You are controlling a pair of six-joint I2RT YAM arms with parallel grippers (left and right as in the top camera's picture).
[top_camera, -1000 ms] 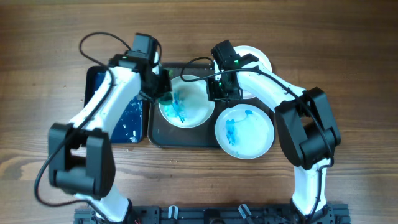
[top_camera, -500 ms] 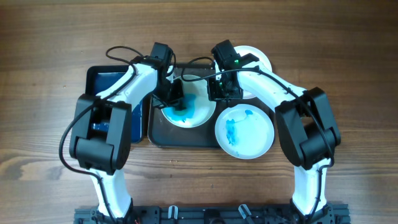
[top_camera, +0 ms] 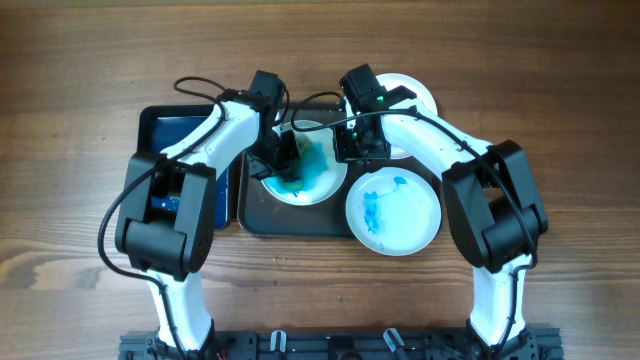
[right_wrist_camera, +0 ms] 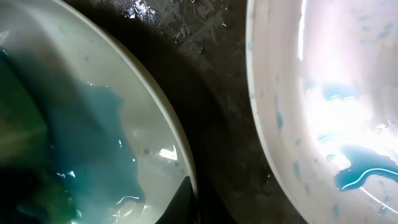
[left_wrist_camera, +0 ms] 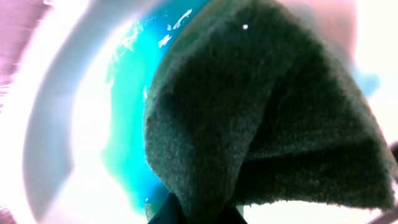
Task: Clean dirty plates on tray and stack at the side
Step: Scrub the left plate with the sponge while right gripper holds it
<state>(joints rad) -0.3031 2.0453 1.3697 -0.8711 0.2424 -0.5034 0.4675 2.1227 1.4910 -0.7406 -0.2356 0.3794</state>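
Over a wooden counter (top_camera: 80, 60), the left gripper (top_camera: 285, 160) presses a dark green sponge (left_wrist_camera: 261, 112) onto a white plate (top_camera: 322, 182) lying in the large dark grey tray (top_camera: 290, 220). Its jaws are clenched on the sponge. We see a turquoise wash spread across the plate's face beside and under the sponge.

The right gripper (top_camera: 358, 148) sits at that plate's right rim. We cannot tell whether its jaws are closed on the rim or merely against it.

A second plate (top_camera: 395, 215), streaked blue, lies at the tray's right edge, near the first but apart, with bare tray between them. A third plate (top_camera: 415, 92) rests on the tray's back edge beyond the right arm, partly hidden. A smaller black tray with a blue bottom (top_camera: 160, 125) sits just left of the grey one.
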